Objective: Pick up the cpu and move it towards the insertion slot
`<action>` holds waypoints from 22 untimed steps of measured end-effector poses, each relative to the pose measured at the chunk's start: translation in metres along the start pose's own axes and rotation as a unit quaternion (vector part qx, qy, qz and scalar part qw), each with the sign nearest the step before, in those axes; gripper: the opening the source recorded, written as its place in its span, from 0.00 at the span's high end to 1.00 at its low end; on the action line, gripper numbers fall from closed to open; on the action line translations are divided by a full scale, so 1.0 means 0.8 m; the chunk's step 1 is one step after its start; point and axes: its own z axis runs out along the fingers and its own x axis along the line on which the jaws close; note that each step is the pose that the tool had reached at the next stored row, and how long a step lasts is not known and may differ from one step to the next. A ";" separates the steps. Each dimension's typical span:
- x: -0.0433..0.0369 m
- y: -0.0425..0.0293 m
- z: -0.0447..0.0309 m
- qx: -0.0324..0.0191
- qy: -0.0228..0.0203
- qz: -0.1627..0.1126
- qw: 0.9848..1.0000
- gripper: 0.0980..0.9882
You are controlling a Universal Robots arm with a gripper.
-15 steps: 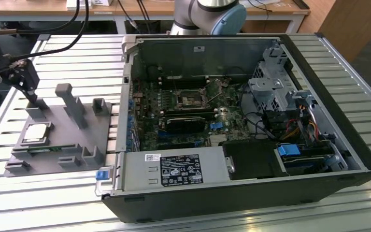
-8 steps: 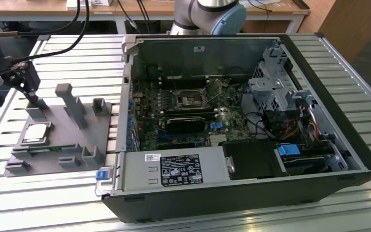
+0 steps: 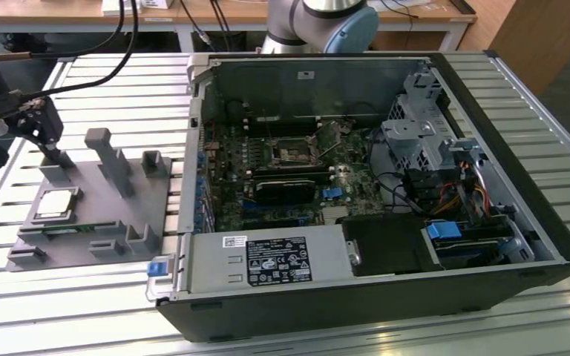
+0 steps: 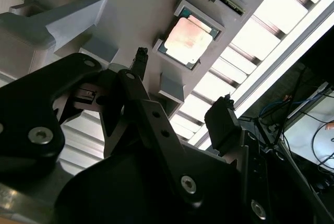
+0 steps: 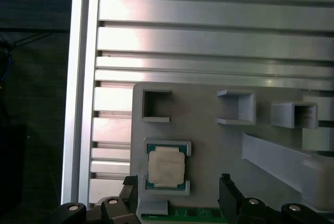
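The cpu (image 3: 56,203) is a small silver-topped square chip lying flat in a recess of the grey plastic tray (image 3: 107,222), at the exterior view's left. It also shows as the cpu (image 4: 188,38) and the cpu (image 5: 166,167) in both wrist views. My gripper (image 3: 53,152) hangs just above the tray, a little behind the chip, open and holding nothing. Its two dark fingertips (image 5: 227,190) stand apart beside the chip's recess; the gripper (image 4: 182,91) touches nothing. The insertion slot (image 3: 292,152) is a square metal-framed socket on the motherboard inside the open computer case.
The tray carries upright grey posts (image 3: 107,159) and a thin green memory strip (image 3: 67,228). The black computer case (image 3: 384,297) lies open to the exterior view's right, with a drive cage (image 3: 424,141) and cables. All rest on a slatted metal table (image 3: 522,89).
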 end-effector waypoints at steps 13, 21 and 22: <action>0.000 -0.0023 0.0109 0.000 0.000 -0.001 1.000 0.30; 0.000 -0.0073 0.0189 0.001 0.000 -0.008 1.000 0.30; 0.000 -0.0075 0.0193 0.001 0.000 -0.008 1.000 0.30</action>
